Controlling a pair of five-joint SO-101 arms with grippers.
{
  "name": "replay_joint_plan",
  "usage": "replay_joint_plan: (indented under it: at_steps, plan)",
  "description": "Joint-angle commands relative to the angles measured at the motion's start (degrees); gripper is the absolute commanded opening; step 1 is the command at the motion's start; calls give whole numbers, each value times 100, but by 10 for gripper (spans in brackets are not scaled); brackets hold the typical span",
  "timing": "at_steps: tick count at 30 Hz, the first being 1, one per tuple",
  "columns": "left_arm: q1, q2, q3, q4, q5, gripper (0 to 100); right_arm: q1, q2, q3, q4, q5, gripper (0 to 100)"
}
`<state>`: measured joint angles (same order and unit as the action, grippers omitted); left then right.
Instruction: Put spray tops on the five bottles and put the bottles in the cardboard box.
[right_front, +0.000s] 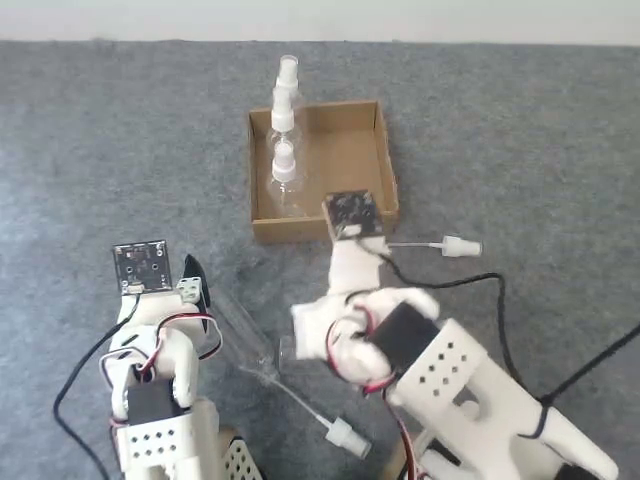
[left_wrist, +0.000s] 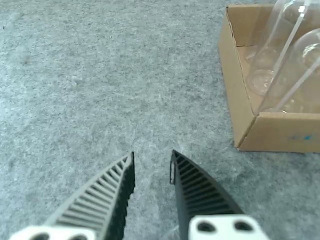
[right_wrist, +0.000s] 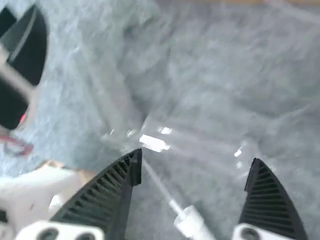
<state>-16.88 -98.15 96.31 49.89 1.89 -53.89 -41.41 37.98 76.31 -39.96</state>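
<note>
DONE: three capped bottles (right_front: 284, 165) apparently in cardboard box (right_front: 386, 160), ahead of left gripper (left_wrist: 152, 154), narrowly parted, empty | LEFT: uncapped bottle (right_front: 240, 325) and spray top (right_wrist: 189, 220) lying under right gripper (right_wrist: 196, 159), spread wide, empty; second spray top (right_front: 460, 246) loose

You're working over a grey mat (right_front: 520, 130) with a rough, matt, felt-like nap. The cardboard box (right_front: 383, 150) looks like plain brown paperboard, dull and unglazed. The bottles (right_front: 287, 175) standing in it are clear, glossy plastic that catches the light, and so is the lying bottle (right_front: 245, 330) on the mat. Your spray tops (right_front: 348, 437) are smooth white plastic. On the left gripper (left_wrist: 152, 155) and the right gripper (right_wrist: 196, 157) you see matt black, ribbed plastic fingers (left_wrist: 107, 195) set on smooth white plastic bodies
</note>
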Motion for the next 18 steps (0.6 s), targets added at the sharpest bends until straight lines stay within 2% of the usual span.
replay_joint_plan:
  at_steps: [1, 6, 18]
  plan:
    - [9, -79, -57, -149, -44, 113, -699, -251, 97, 110, -378, 287]
    - [9, -79, -40, -158, -44, 113, -1130, -215, 545, 31, -387, 285]
    - [9, -79, -40, -158, -53, 113, -1112, -215, 1609, -576, -105, 284]
